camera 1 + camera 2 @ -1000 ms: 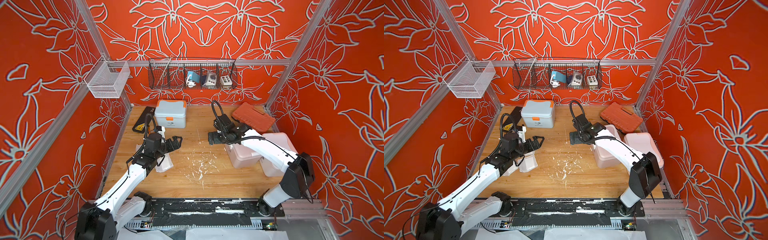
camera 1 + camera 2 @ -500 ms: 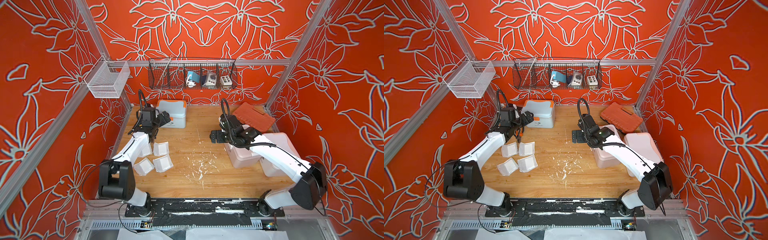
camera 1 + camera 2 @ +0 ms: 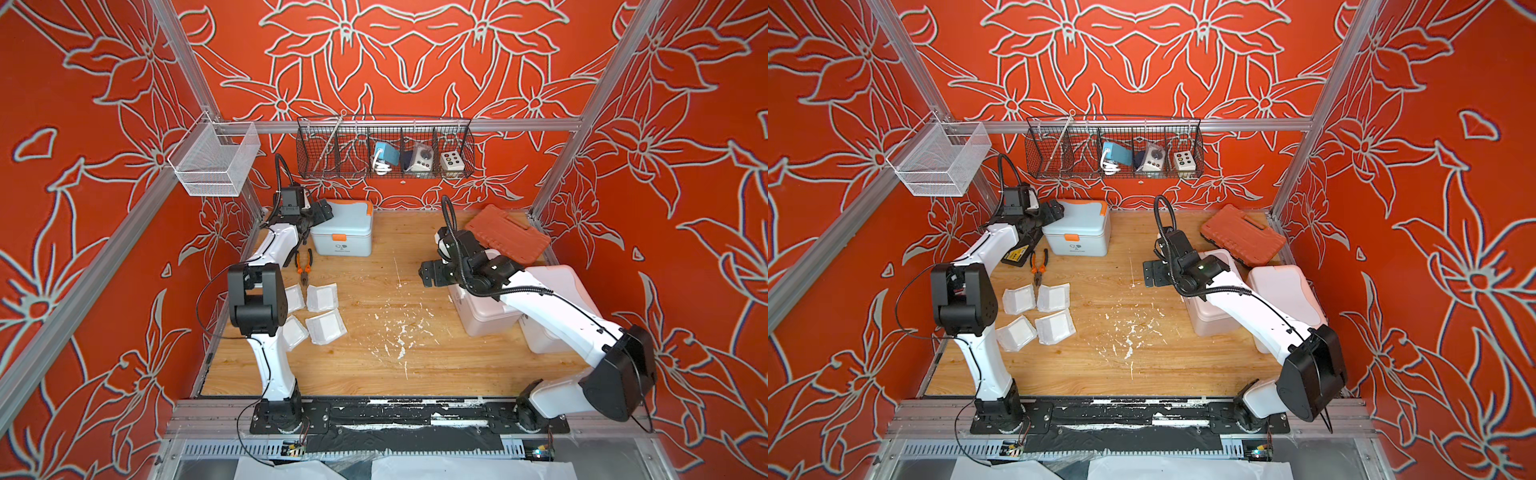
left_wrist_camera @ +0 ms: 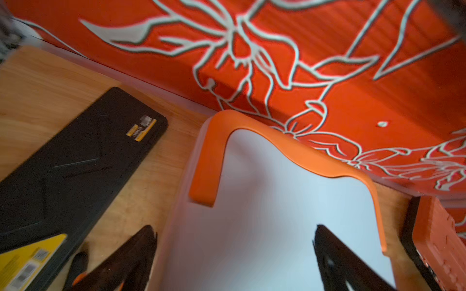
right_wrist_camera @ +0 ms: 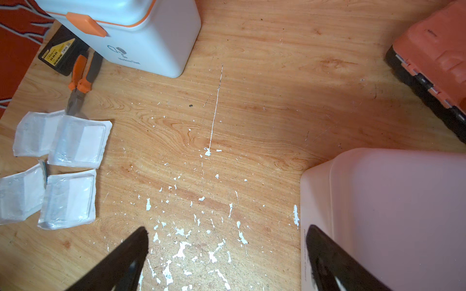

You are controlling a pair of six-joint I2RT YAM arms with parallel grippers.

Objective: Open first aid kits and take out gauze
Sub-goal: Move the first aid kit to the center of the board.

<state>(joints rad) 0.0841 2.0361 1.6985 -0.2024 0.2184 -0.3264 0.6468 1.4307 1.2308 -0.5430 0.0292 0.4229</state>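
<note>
The wooden table [image 3: 374,365] carries a blue-grey kit [image 3: 343,232] at eleven o'clock; a flat black case [image 3: 1017,257] and pliers [image 3: 303,268] at ten; four gauze packets [image 3: 326,328] clustered at nine; a pale pink kit [image 3: 482,307] at three, with a white kit [image 3: 557,278] just beside it; an orange-red tool case [image 3: 507,232] at one; white flecks [image 5: 181,247] near the centre.

Both top views: bright, evenly lit, sharp; soft shadows on the wooden table [image 3: 415,365].

Left wrist view: motion blur throughout. The label on the black case [image 4: 75,161] at 8 o'clock is unreadable. The blue-grey first aid kit [image 4: 264,226] looks washed out, possibly overexposed.

Right wrist view: sharp centre, broad shadow at 2 o'clock. The pale pink first aid kit [image 5: 390,214] looks dull at 4 o'clock.
</note>
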